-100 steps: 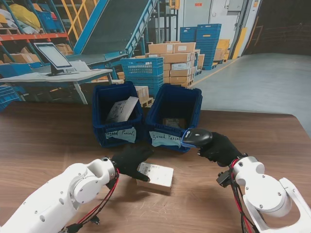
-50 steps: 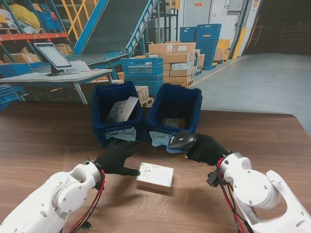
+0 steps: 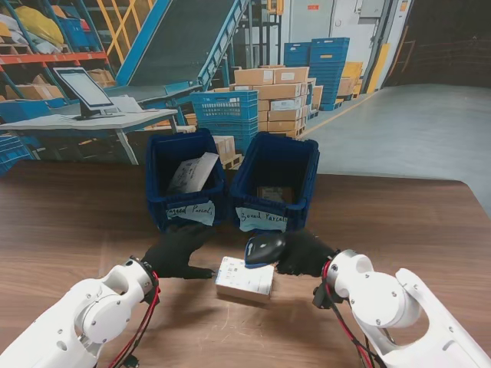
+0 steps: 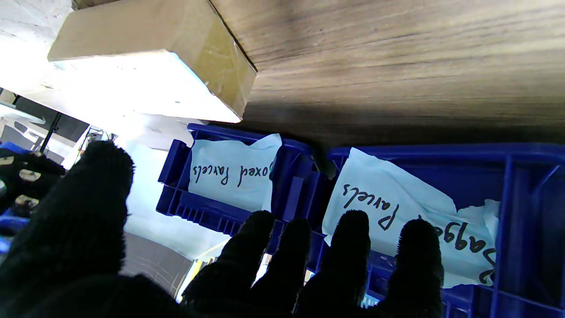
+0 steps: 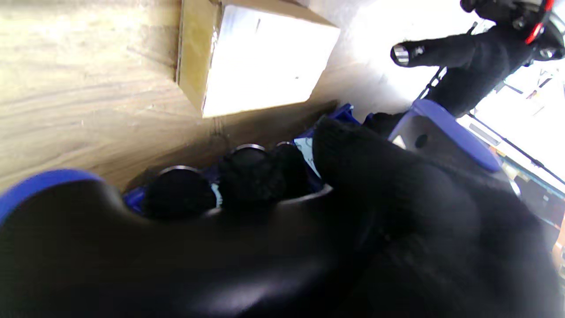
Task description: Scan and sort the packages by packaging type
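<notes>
Right hand (image 3: 303, 254) clamps scanner (image 3: 264, 248) over box (image 3: 244, 278); left hand (image 3: 178, 250) beside it (fingers spread).

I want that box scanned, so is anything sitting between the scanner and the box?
Nothing visible. The right robot hand holds the scanner just above the box; the left robot hand sits beside it, open.

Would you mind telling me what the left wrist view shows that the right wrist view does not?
Only the left wrist view shows both handwritten bin labels: the bagged parcels label and the boxed parcels label, beyond the open left hand. Both views show part of the scanner gripped by the right hand. Both show the box lying on the wooden table.
</notes>
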{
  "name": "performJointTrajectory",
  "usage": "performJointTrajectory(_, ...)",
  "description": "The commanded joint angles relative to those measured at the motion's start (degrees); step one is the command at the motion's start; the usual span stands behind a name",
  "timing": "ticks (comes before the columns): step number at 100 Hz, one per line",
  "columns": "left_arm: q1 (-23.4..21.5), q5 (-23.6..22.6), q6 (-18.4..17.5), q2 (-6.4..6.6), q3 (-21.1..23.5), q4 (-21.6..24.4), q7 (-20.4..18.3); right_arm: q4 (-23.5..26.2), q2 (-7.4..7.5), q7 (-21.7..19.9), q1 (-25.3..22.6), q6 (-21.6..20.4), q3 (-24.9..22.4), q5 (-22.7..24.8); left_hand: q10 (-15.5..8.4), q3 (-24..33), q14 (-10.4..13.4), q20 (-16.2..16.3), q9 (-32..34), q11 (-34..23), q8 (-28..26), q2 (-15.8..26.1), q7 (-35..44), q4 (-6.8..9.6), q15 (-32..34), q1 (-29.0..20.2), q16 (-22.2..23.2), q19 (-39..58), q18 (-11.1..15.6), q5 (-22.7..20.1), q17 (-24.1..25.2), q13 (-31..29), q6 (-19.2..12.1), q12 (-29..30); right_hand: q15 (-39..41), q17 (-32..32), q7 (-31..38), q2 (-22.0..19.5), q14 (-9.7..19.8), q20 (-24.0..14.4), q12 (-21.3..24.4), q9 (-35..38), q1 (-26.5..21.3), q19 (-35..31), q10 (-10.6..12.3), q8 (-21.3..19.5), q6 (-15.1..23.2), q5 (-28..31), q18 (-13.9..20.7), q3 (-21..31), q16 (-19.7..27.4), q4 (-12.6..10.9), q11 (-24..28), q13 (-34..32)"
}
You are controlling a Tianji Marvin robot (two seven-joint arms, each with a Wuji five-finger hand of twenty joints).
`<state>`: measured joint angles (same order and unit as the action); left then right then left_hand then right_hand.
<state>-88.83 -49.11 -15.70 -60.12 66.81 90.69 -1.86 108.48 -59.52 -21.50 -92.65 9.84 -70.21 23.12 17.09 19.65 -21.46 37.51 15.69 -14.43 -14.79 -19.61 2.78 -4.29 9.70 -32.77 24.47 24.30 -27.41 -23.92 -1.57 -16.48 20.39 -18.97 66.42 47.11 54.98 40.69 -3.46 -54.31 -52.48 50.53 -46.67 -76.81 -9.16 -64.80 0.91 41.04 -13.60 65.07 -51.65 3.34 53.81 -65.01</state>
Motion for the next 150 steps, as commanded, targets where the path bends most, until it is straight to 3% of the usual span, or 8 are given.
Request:
performJointTrajectory(1, -0.4, 0.3, -0.5, -0.29, -0.1, -0.1, -0.7, -1.3, -0.27, -1.2, 0.6, -0.4, 1.0, -0.3, -0.6, -0.9, -0.4, -0.7, 0.7, -0.1, -0.5, 1.7, 0.1, 1.51, -1.1, -0.9, -0.7, 0.1, 0.4, -1.7, 0.4, -0.5, -1.1, 0.0, 1.3, 0.8, 0.3, -4.5, 0.7, -1.0, -0.3, 0.3, -5.0, -3.2, -0.1, 0.0, 4.2, 1.9, 0.6, 6.8, -0.8, -1.6, -0.3, -1.4)
performJointTrajectory(63, -1.6, 0.1, -1.3, -0.15, 0.8, 0.1, -1.1, -9.3, -0.04, -2.8, 8.5, -1.1, 10.4, -1.2, -0.5, -1.1, -0.4, -1.7, 0.5, 0.1, -0.6, 2.0, 0.0, 1.55, -1.3, -0.9, -0.7, -0.3, 0.4, -1.6, 0.8, -0.2, -1.0, 0.0, 1.3, 1.0, 0.6, -4.6, 0.8, -0.8, -0.2, 0.3, -4.9, -3.2, 0.0, 0.2, 4.3, 1.8, 0.8, 6.8, -0.8, -1.7, -0.1, -1.5)
performJointTrajectory(104, -1.7, 1.4, -3.8, -0.02, 1.9, -1.1, -1.9, -13.2, 0.8, -7.4, 15.3, -1.2, 16.8, -1.5, -0.4, -1.5, -0.4, -1.9, 0.3, 0.4, -0.6, 2.4, 0.0, 1.63, -1.5, -1.1, -0.8, -0.6, 0.5, -1.5, 0.9, 0.1, -0.8, 0.1, 1.3, 1.1, 0.7, -4.9, 1.1, -0.7, -0.1, 0.2, -4.7, -3.2, 0.2, 0.3, 4.5, 1.5, 0.9, 6.8, -0.8, -1.8, 0.0, -1.6)
performJointTrajectory(150, -1.8, 2.1, -4.5, 0.07, 2.3, -1.7, -2.5, -17.6, 0.01, -6.0, 19.5, -0.8, 20.6, -2.9, -0.5, -1.9, -0.4, -2.0, 0.4, 0.5, -0.7, 2.6, 0.0, 1.75, -1.6, -1.4, -0.9, -1.0, 0.5, -1.7, 1.0, 0.2, -1.1, 0.1, 1.3, 1.2, 1.0, -4.9, 1.1, -0.6, 0.0, 0.2, -4.7, -3.1, 0.2, 0.5, 4.6, 1.5, 1.1, 6.8, -0.8, -1.9, 0.1, -1.6)
